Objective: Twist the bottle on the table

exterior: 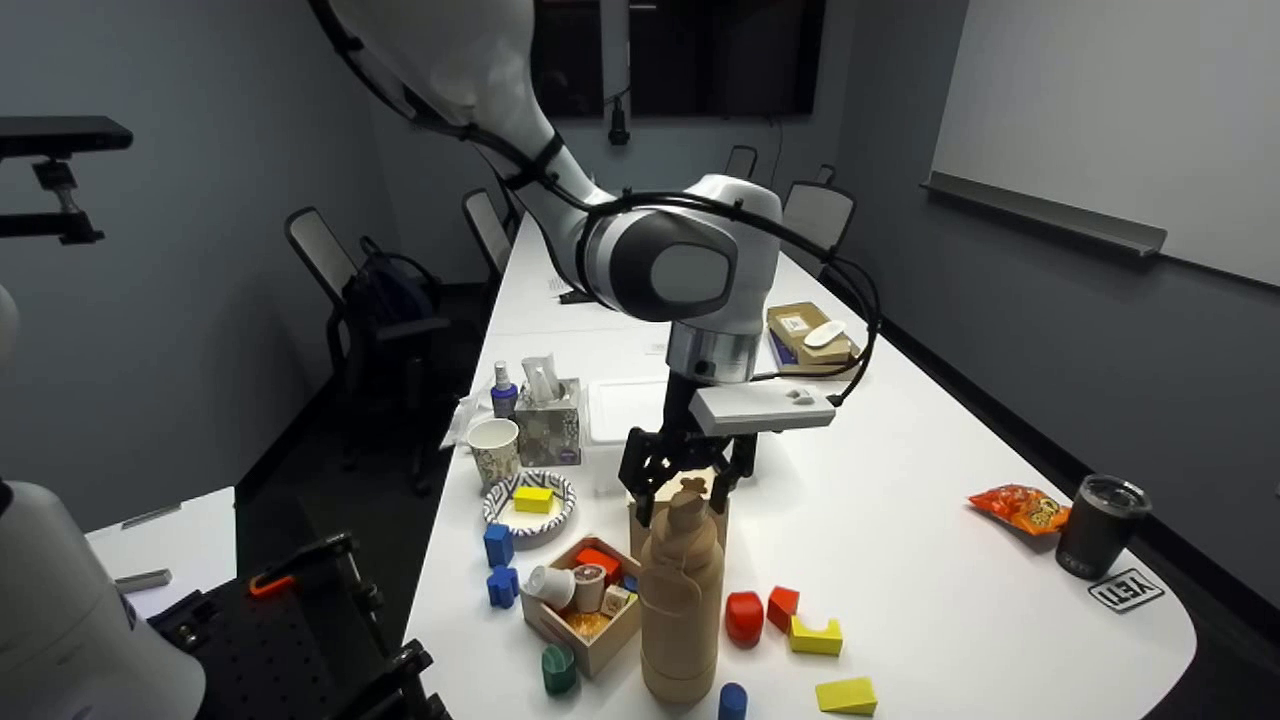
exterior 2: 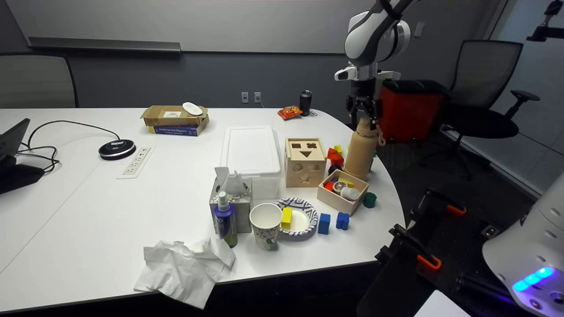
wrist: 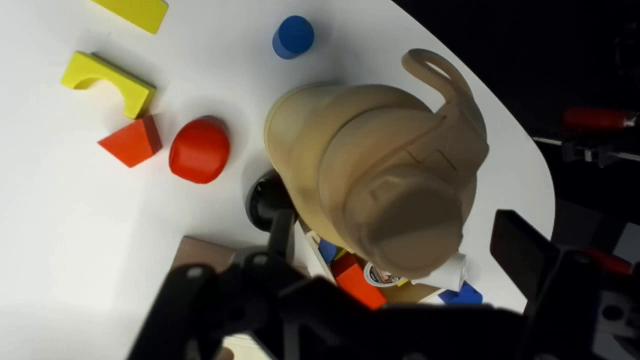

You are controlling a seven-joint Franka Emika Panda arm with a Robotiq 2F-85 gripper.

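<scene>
The tall tan bottle (exterior: 681, 620) stands upright near the rounded end of the white table (exterior: 900, 520); it also shows in an exterior view (exterior 2: 360, 154). In the wrist view, the bottle (wrist: 320, 135) has its cap toward the camera and its strap loop toward the table edge. My gripper (exterior: 682, 508) points down over the bottle's top and is open. In the wrist view, one finger is left of the cap and the other right of it, with gaps between; the gripper (wrist: 394, 225) holds nothing. In an exterior view, the gripper (exterior 2: 364, 125) is at cap height.
A wooden box of small items (exterior 2: 343, 193) stands close beside the bottle. A wooden block with holes (exterior 2: 305, 163) is behind it. Red (exterior: 744, 618), yellow (exterior: 816, 636), blue (exterior: 732, 700) and green (exterior: 559, 668) blocks lie around. A black round object (wrist: 267, 200) sits against the bottle's base.
</scene>
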